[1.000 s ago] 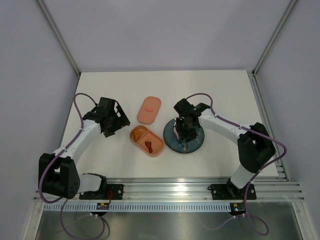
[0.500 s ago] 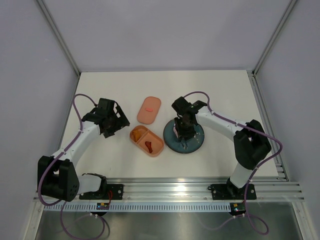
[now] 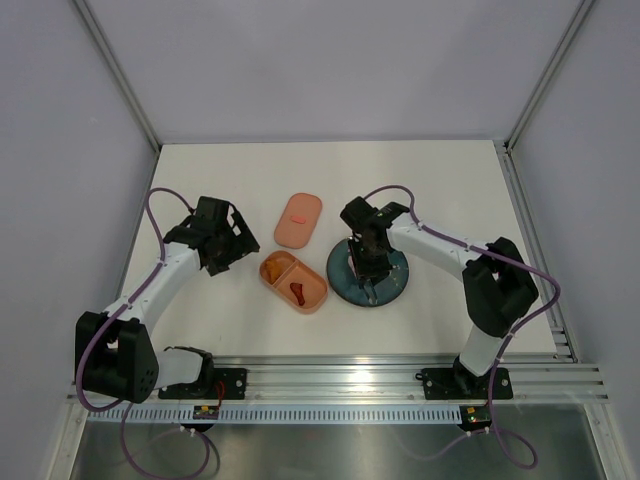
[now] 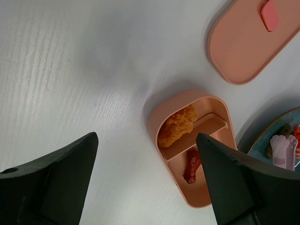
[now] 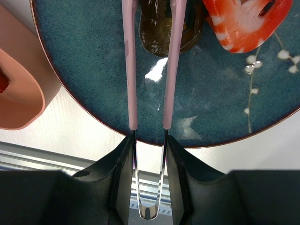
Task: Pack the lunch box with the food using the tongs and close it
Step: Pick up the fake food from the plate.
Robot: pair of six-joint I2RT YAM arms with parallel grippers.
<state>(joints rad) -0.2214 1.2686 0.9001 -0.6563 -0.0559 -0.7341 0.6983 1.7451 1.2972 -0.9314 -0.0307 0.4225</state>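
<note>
Right gripper (image 5: 149, 140) is pinching the tongs (image 5: 131, 70), their arms either side of a brown bit (image 5: 157, 33) next to a red piece (image 5: 243, 23) on the teal plate (image 5: 84, 70), plate rim just beside the open lunch box (image 4: 155, 117), lid (image 4: 243, 42) lying apart behind it, left gripper (image 4: 146, 138) spread wide above the white table (image 3: 430, 180), grey walls (image 3: 330, 60) all round.

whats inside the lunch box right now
The open lunch box holds an orange breaded piece in one compartment and a red piece in the other. A finger of the left gripper covers one edge of the red piece's compartment in the left wrist view.
</note>
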